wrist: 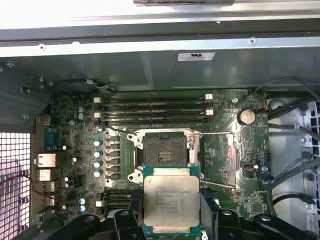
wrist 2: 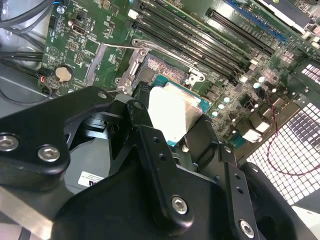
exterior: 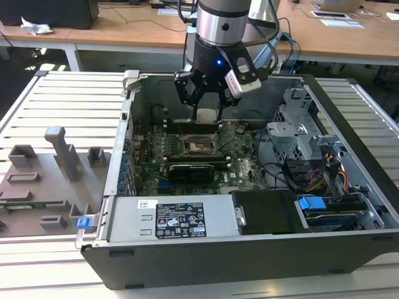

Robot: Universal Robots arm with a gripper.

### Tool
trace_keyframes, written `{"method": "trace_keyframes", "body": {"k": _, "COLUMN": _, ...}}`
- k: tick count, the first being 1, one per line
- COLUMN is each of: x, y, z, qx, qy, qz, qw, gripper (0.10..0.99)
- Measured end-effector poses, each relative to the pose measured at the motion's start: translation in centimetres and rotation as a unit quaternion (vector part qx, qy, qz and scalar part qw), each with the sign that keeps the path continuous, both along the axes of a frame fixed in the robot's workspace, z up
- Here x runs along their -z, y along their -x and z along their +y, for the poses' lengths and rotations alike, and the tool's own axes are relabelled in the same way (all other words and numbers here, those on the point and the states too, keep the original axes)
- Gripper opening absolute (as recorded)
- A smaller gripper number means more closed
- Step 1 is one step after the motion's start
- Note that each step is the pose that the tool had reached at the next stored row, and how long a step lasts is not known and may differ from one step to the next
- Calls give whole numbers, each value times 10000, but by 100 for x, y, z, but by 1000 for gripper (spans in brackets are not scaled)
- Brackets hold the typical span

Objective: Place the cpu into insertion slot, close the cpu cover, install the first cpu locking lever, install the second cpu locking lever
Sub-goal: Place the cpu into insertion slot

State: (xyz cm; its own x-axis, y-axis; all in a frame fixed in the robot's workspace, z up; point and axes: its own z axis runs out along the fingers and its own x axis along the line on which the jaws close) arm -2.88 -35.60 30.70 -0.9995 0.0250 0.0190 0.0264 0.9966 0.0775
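The end effector (exterior: 207, 112) grips the chip (wrist: 171, 200) by two opposite edges, silvery top facing up, inside the open computer case (exterior: 187, 265) on the table (exterior: 62, 99), above the green board and just beside the uncovered socket (wrist: 165, 150), clear of it.

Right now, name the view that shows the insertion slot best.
First wrist view: the insertion slot lies square-on, its lower edge hidden by the cpu. Second wrist view shows it slanted beyond the cpu; exterior view, small below the pincer.
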Motion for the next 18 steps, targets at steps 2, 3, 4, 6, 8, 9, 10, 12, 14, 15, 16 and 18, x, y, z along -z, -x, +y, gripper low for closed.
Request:
{"method": "trace_keyframes", "body": {"k": 2, "x": 15, "y": 0, "z": 0, "qx": 0, "qy": 0, "qz": 0, "qw": 10000, "gripper": 541}}
{"method": "trace_keyframes", "body": {"k": 3, "x": 18, "y": 0, "z": 0, "qx": 0, "qy": 0, "qz": 0, "qw": 10000, "gripper": 541}}
{"method": "trace_keyframes", "body": {"k": 4, "x": 22, "y": 0, "z": 0, "qx": 0, "qy": 2, "qz": 1, "qw": 10000, "gripper": 541}}
{"method": "trace_keyframes", "body": {"k": 6, "x": 26, "y": 0, "z": 0, "qx": 0, "qy": 2, "qz": 0, "qw": 10000, "gripper": 541}}
{"method": "trace_keyframes", "body": {"k": 8, "x": 32, "y": -1, "z": 0, "qx": 0, "qy": 7, "qz": 0, "qw": 10000, "gripper": 541}}
{"method": "trace_keyframes", "body": {"k": 9, "x": 38, "y": -1, "z": 0, "qx": 0, "qy": 7, "qz": 0, "qw": 10000, "gripper": 541}}
{"method": "trace_keyframes", "body": {"k": 10, "x": 45, "y": 0, "z": 0, "qx": 0, "qy": 8, "qz": 0, "qw": 10000, "gripper": 541}}
{"method": "trace_keyframes", "body": {"k": 12, "x": 54, "y": 0, "z": 0, "qx": 0, "qy": 8, "qz": 0, "qw": 10000, "gripper": 541}}
{"method": "trace_keyframes", "body": {"k": 14, "x": 74, "y": -1, "z": 0, "qx": 0, "qy": 8, "qz": 0, "qw": 10000, "gripper": 541}}
{"method": "trace_keyframes", "body": {"k": 15, "x": 87, "y": 0, "z": 0, "qx": 0, "qy": 8, "qz": 0, "qw": 10000, "gripper": 541}}
{"method": "trace_keyframes", "body": {"k": 16, "x": 97, "y": 0, "z": 0, "qx": 0, "qy": 8, "qz": 0, "qw": 10000, "gripper": 541}}
{"method": "trace_keyframes", "body": {"k": 18, "x": 110, "y": 0, "z": 0, "qx": 0, "qy": 9, "qz": 0, "qw": 10000, "gripper": 541}}
